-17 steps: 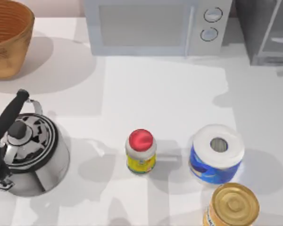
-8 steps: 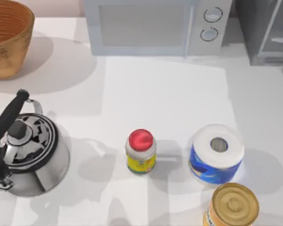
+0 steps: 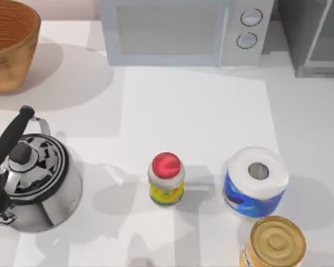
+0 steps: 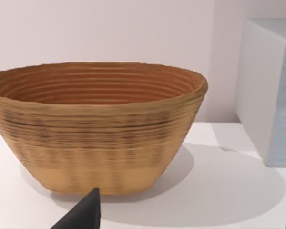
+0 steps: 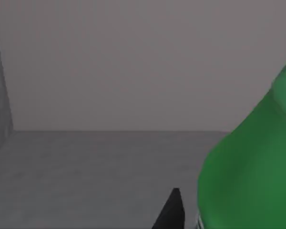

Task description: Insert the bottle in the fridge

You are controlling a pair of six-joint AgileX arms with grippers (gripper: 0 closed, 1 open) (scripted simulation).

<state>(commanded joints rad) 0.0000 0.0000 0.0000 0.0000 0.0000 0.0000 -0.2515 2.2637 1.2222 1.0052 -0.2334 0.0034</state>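
While bottle (image 5: 250,176) sits inside fridge (image 3: 314,36), far right, you treat it as light, smooth, slippery plastic; grip mid-body. Right gripper's finger state: cannot tell, nor for parked left, near basket (image 4: 97,126)

Overhead camera facing table (image 3: 200,111), wrist cameras close (level)

green bottle (image 5: 250,176), grey fridge (image 3: 314,36), red-capped yellow-labelled jar (image 3: 166,179), tan basket (image 4: 97,126)
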